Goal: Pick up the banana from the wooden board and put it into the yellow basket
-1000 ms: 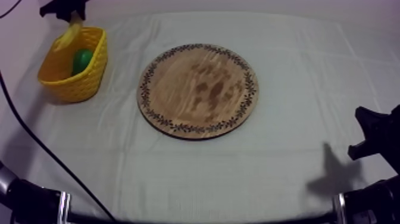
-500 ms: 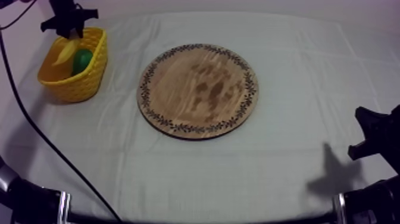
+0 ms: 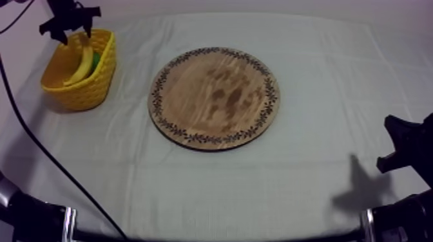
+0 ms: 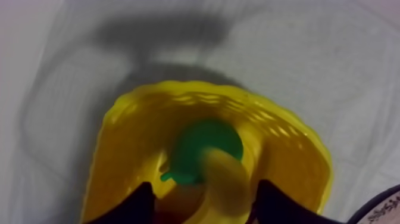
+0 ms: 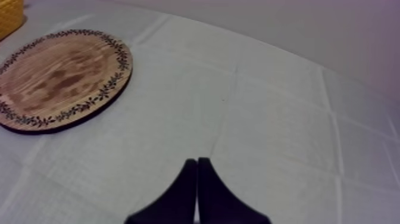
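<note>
The banana [image 3: 80, 62] lies inside the yellow basket [image 3: 77, 91] at the far left, leaning on its rim and apart from the fingers. My left gripper [image 3: 69, 24] hangs just above the basket's back edge, open. In the left wrist view its gripper [image 4: 208, 202] has both fingers spread wide over the basket [image 4: 143, 107], with the blurred banana [image 4: 223, 179] below them on top of a green pear [image 4: 205, 146]. The round wooden board [image 3: 214, 98] in the middle is bare. My right gripper [image 3: 401, 147] rests at the right edge, and in its wrist view this gripper [image 5: 197, 164] is shut on nothing.
The green pear [image 3: 96, 59] peeks out beside the banana in the basket. Grey-white cloth covers the table around the board [image 5: 59, 77]. A corner of the basket [image 5: 11, 13] shows beyond the board in the right wrist view.
My left gripper has let go of the banana, which dropped from the fingers into the basket and now leans on the rim. The right arm has not moved.
</note>
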`<action>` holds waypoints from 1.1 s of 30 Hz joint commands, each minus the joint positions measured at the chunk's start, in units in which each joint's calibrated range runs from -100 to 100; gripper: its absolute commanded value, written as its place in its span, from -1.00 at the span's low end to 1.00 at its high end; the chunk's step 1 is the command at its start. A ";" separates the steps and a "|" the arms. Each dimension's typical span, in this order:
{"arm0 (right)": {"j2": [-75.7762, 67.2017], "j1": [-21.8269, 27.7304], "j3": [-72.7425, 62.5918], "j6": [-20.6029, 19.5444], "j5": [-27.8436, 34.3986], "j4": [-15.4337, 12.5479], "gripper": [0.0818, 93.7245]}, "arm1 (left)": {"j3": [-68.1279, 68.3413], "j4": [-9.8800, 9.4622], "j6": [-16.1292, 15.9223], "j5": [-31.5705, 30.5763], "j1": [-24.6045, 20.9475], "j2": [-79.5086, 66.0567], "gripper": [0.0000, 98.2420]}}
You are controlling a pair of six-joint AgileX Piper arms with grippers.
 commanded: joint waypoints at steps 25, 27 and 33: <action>0.00 0.00 -0.03 0.00 0.03 0.01 -0.99 | 6.45 2.37 -0.71 -12.62 -0.78 -27.01 -0.73; 0.00 0.00 -0.03 0.00 0.03 0.01 -0.99 | 7.68 2.78 -1.16 -12.91 -0.70 -30.75 -0.80; 0.00 0.00 -0.03 0.00 0.03 0.01 -0.99 | 13.17 4.93 -3.96 -14.05 -0.26 -43.24 -0.93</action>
